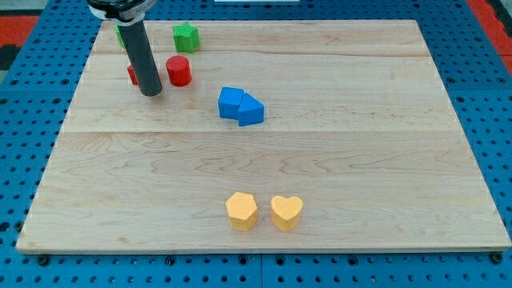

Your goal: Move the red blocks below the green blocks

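**Red blocks beside the tip, near the top-left corner**

On the wooden board (336, 160), two green blocks (185, 37) sit by the top edge. The red cylinder (178, 70) lies just right of my tip (150, 93); another red block (132, 76) is half hidden behind the rod. No fingers are fitted.

A straight dark-grey rod, my tip (150, 93) blunt, under a black-and-white mount.

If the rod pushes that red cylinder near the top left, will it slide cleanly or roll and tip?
The red cylinder stands upright on its flat end and looks squat, so it probably slides rather than tips. Its round side may let it slip off my tip, which sits just to its left. The wooden board looks smooth, so drag is likely low.
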`<act>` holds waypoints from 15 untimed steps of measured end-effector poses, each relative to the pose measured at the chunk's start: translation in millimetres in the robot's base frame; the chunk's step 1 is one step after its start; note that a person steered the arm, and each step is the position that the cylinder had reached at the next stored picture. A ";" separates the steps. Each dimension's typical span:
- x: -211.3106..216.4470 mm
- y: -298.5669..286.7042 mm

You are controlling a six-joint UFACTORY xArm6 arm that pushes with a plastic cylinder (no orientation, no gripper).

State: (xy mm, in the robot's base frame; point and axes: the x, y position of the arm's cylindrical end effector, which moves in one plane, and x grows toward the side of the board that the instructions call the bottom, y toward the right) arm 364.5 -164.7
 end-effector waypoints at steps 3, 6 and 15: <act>53.3 9.4; 41.4 -5.0; -58.8 56.3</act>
State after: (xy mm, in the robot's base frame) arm 305.7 -108.4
